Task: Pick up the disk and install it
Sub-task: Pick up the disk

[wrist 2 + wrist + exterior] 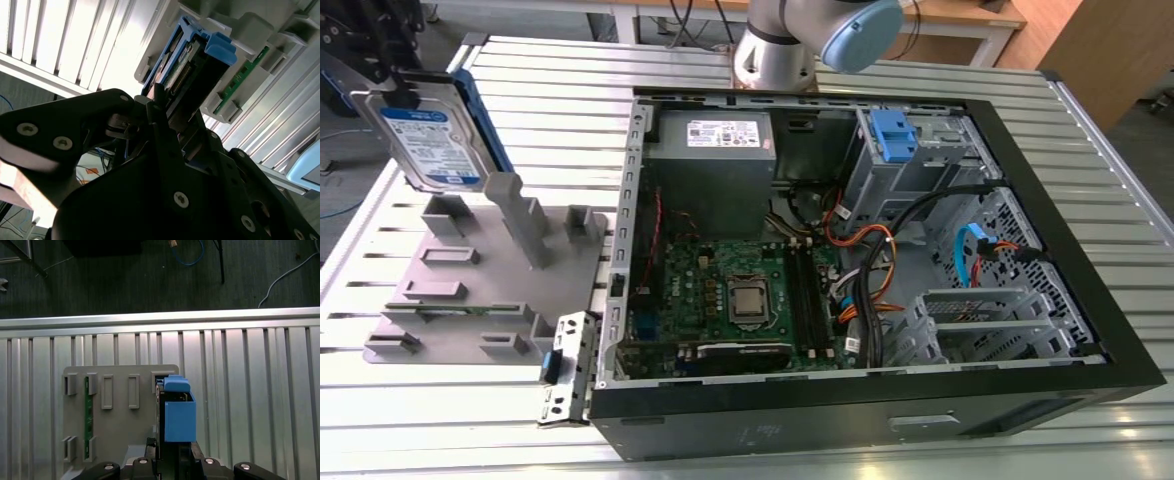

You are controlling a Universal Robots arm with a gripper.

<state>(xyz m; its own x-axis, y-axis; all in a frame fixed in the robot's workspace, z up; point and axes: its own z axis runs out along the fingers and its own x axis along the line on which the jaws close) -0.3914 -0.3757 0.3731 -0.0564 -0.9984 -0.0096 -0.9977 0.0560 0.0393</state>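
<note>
In the exterior view the disk (434, 130) stands on edge at the view's far left, over the grey stand (467, 290) on the slatted tabletop (560, 90), well apart from the open computer case (854, 250). The tool (396, 92) grips it by the top end alone. To my eye that is the worry, since the long body could swing or slip, or a lower corner could catch a post of the stand. I cannot tell whether the bottom edge sits in a slot or hangs just clear. Loose cables (907, 230) lie near the drive bay (907, 150) and could snag a carried disk. Its long axis runs up and down with a slight lean, the label faces this camera, and the blue rail edges the side toward the view's right. In the second wrist view the tool (167, 107) is drawn in narrow on the disk (187, 60), with the black fingers (160, 127) closed on its near end. In the first wrist view the disk (177, 415) shows end-on against the stand (120, 405), pointing straight away from the tool (175, 462).
</note>
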